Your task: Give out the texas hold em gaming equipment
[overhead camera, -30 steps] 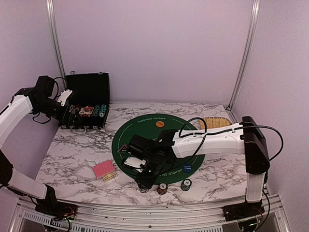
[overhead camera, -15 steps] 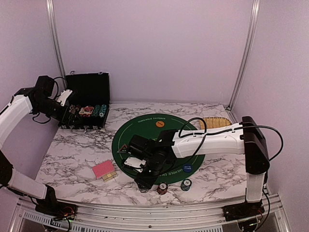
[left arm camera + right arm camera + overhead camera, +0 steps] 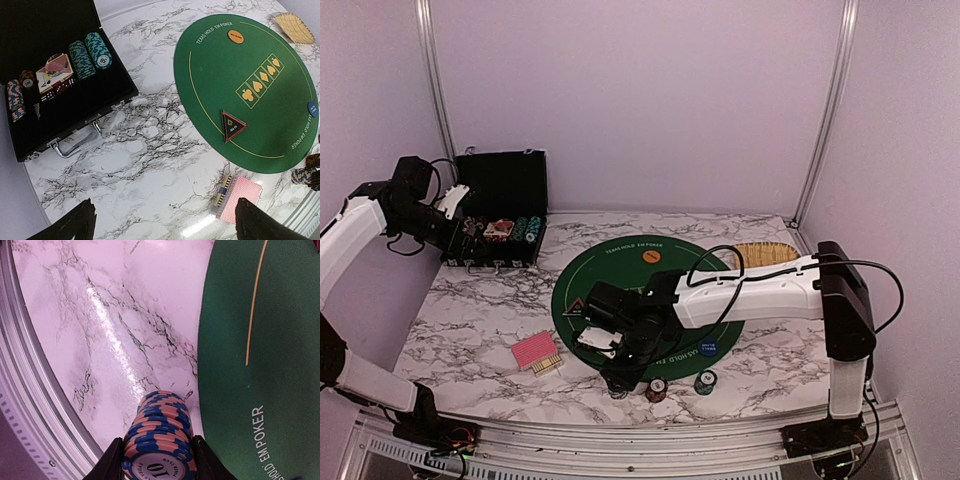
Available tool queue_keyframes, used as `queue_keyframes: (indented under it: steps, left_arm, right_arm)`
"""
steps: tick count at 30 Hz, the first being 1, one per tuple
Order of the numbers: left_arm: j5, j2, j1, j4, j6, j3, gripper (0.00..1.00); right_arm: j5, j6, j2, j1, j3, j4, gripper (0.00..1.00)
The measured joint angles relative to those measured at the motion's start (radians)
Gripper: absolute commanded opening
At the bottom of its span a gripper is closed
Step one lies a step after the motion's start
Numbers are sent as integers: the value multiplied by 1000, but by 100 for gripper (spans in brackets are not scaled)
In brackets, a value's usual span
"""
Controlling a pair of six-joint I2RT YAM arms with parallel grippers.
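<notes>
- Seen from overhead, the right tool [image 3: 618, 376] reaches across to about 6 o'clock on the round green mat [image 3: 650, 300]. It sits just off the mat's near rim, over the marble worktop [image 3: 470, 310].
- This tool is clenched on a stack of pink-and-blue chips [image 3: 159, 432], with one finger pressed to each side. The top chip is marked 10.
- The stack's long axis runs straight away from the wrist camera toward the worktop, so it appears upright. Whether its bottom chip touches the marble cannot be told.
- Two more stacks stand on the worktop at the tool's 3 o'clock. The red-brown stack [image 3: 656, 389] is near it, and the teal stack [image 3: 705, 381] is just beyond that.
- The red-backed cards [image 3: 536, 352] lie at the tool's 9 o'clock, apart from it.
- The left tool [image 3: 164, 212] hangs well apart, toward 10 o'clock, by the open black case [image 3: 500, 215]. Its fingers are spread wide and grip nothing.
- The right arm is plainly the nearer one. The coming move is probably to set this stack down in line with the other two, lowered straight so it does not topple.
</notes>
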Motion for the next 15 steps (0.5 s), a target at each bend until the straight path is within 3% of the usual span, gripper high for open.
queue_keyframes:
  steps: [15]
  left_arm:
    - [0, 0, 0, 0, 1, 0, 99]
  right_arm:
    - [16, -13, 0, 0, 96, -72, 28]
